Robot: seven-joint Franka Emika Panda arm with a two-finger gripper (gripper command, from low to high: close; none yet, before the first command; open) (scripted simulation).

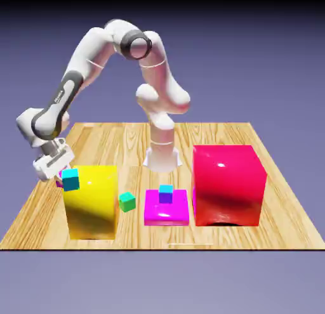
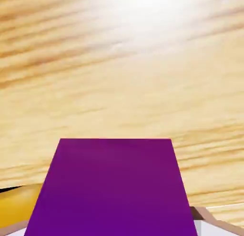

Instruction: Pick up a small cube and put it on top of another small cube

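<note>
The small cube (image 2: 112, 187) fills the lower middle of the hand view as a glossy purple face, with wood grain beyond it. My gripper (image 1: 58, 173) is shut on it; a grey fingertip (image 2: 212, 228) peeks out at the cube's lower right. In the exterior view the gripper hangs low at the left, just left of the yellow block, and only a magenta sliver of the small cube (image 1: 60, 179) shows under the fingers. Whether it is off the table I cannot tell. Another small cube (image 1: 165, 194), cyan on top and violet in front, sits on the flat magenta slab (image 1: 166, 211).
A tall yellow block (image 1: 92, 202) stands right beside the gripper, with a tiny cyan cube (image 1: 70, 179) at its top left corner. A small green cube (image 1: 127, 202) lies between block and slab. A big red block (image 1: 227, 184) stands at the right. The table's left edge (image 1: 38, 186) is close.
</note>
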